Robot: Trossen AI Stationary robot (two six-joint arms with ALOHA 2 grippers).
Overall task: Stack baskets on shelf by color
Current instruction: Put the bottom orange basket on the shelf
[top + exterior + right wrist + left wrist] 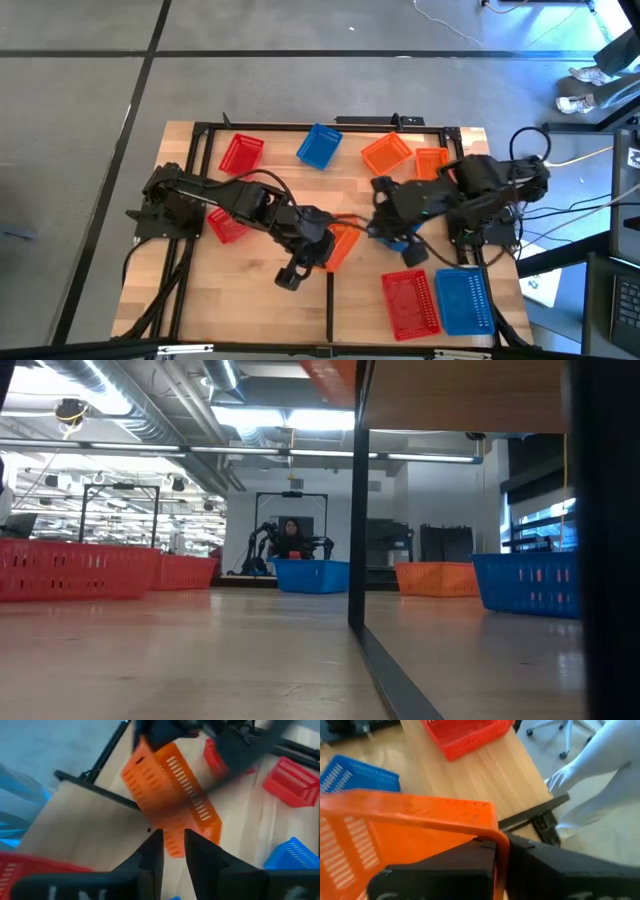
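My left gripper [330, 248] is shut on an orange basket [342, 246], held above the middle of the shelf [260, 300]; it shows at the top of the low view as the orange basket [330, 375]. My right gripper [173, 842] stands open just right of that basket, pointing at it; whether its tips touch it I cannot tell. Two orange baskets [386, 153] [432, 160], a blue one [319, 145] and a red one [240, 153] rest on their bottoms at the far side. My left gripper pinches the orange basket's rim [499, 842] near a corner between its two fingers [445, 865]. The fingers come slanting down from the table's left. The basket is lifted clear of the shelf and hangs tilted, as the right wrist view shows the orange basket [170, 795].
A red basket [227, 223] lies under the left arm and a blue one [408, 250] under the right arm. A red basket [410, 303] and a blue basket [465, 298] sit side by side at the near right. A black divider strip [329, 305] runs to the near edge. A person [291, 540] sits far behind.
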